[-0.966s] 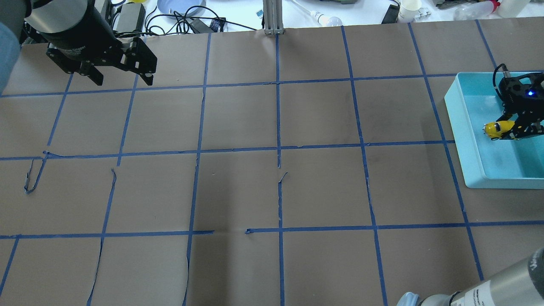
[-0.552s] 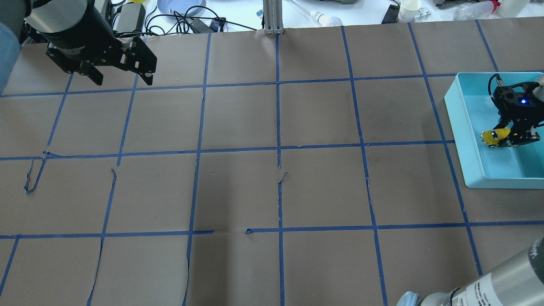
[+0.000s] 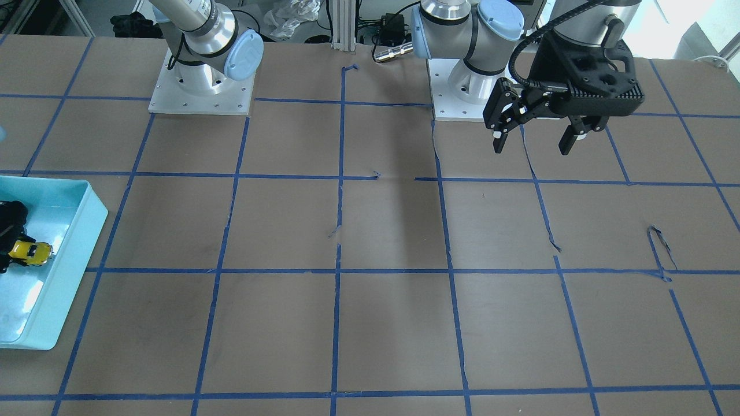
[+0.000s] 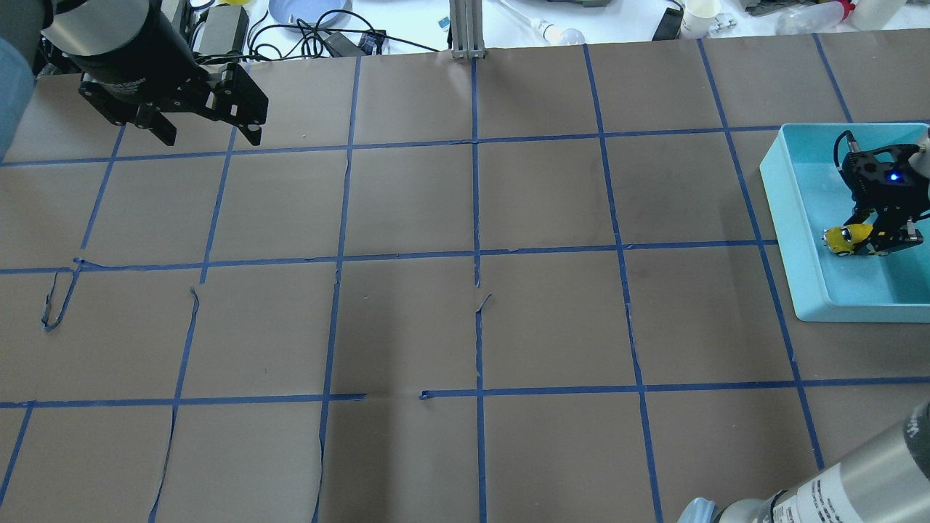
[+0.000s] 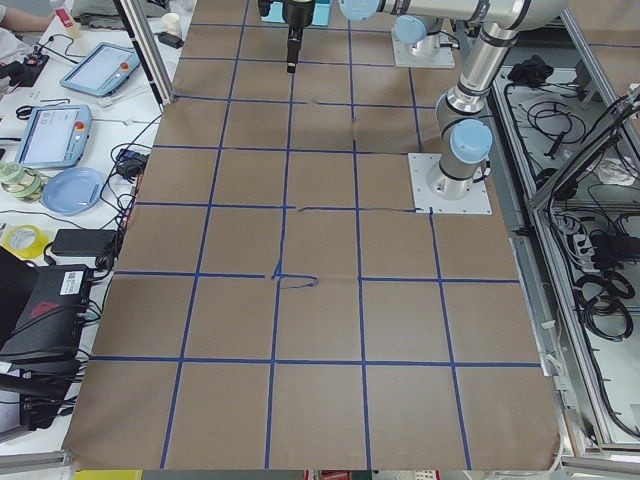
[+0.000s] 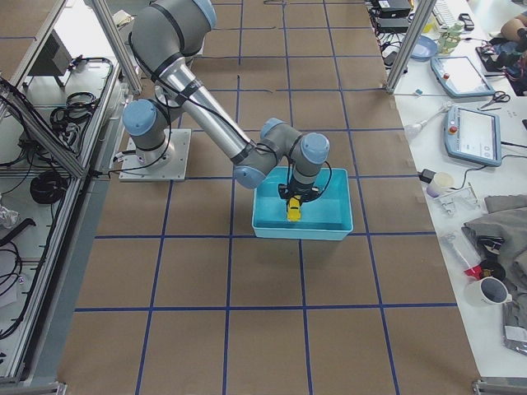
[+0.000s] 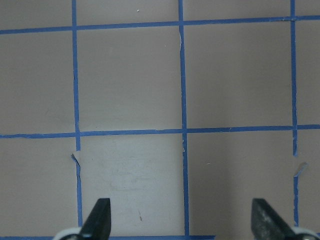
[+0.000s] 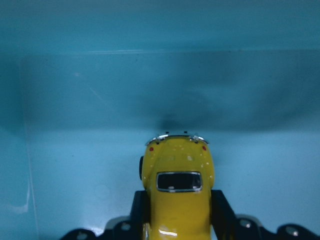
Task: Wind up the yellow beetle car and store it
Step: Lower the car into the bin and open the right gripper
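One blue-taped table [image 4: 407, 203], yellow beetle car [image 4: 843, 238], cluttered benches [image 5: 100, 130], likely lab

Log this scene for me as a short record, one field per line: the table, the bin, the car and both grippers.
table: brown paper, blue tape grid
teal bin: open top, on the robot's right side
yellow beetle car: inside the teal bin, gripped by its sides
right gripper: shut on the car, down in the bin
left gripper: open, empty, above the table
release: not yet done
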`<state>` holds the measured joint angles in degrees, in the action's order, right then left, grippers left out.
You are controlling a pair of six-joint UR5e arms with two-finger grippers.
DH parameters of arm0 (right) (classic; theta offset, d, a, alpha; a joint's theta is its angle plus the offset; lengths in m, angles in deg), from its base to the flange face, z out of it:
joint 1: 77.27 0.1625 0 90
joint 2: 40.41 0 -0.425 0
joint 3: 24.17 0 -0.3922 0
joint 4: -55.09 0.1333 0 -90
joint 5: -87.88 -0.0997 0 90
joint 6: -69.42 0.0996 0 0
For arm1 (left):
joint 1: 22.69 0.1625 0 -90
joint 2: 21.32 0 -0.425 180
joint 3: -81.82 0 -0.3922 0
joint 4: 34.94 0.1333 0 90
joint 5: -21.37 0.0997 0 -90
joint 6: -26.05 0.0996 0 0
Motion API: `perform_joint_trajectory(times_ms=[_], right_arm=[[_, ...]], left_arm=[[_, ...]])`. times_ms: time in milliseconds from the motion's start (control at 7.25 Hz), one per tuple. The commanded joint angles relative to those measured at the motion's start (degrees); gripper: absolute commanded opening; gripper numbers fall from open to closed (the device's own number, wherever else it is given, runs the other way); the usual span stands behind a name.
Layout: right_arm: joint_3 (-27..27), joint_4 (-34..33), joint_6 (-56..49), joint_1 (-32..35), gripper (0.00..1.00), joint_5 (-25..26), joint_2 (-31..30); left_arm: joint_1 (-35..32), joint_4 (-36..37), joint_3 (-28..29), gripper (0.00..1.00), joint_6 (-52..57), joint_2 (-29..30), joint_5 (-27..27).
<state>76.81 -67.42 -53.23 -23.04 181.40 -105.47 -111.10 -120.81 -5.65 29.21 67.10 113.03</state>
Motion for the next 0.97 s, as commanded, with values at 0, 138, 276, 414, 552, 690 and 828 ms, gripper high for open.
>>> perform_joint_trajectory(times_ms=[0,138,276,414,552,690,828], right_arm=[[0.0,0.1,-0.1,0.0,1.00,0.2,-0.1],[0.0,0.1,0.0,0.0,1.00,0.2,-0.2],[0.0,0.2,0.0,0.0,1.00,0.1,-0.2],[0.0,0.2,0.0,0.0,1.00,0.1,-0.2],[0.0,0.2,0.0,0.0,1.00,0.1,-0.2],[-0.1,0.1,0.4,0.0,1.00,0.1,-0.8],[-1.0,1.0,0.4,0.1,1.00,0.5,-2.7]], left_arm=[[0.0,0.0,0.0,1.00,0.0,0.0,0.0],[0.0,0.0,-0.1,1.00,0.0,0.0,0.0],[0.0,0.0,0.0,1.00,0.0,0.0,0.0],[0.1,0.0,0.0,1.00,0.1,0.0,0.0],[0.0,0.0,0.0,1.00,0.1,0.0,0.0],[0.0,0.0,0.0,1.00,0.1,0.0,0.0],[0.1,0.0,0.0,1.00,0.1,0.0,0.0]])
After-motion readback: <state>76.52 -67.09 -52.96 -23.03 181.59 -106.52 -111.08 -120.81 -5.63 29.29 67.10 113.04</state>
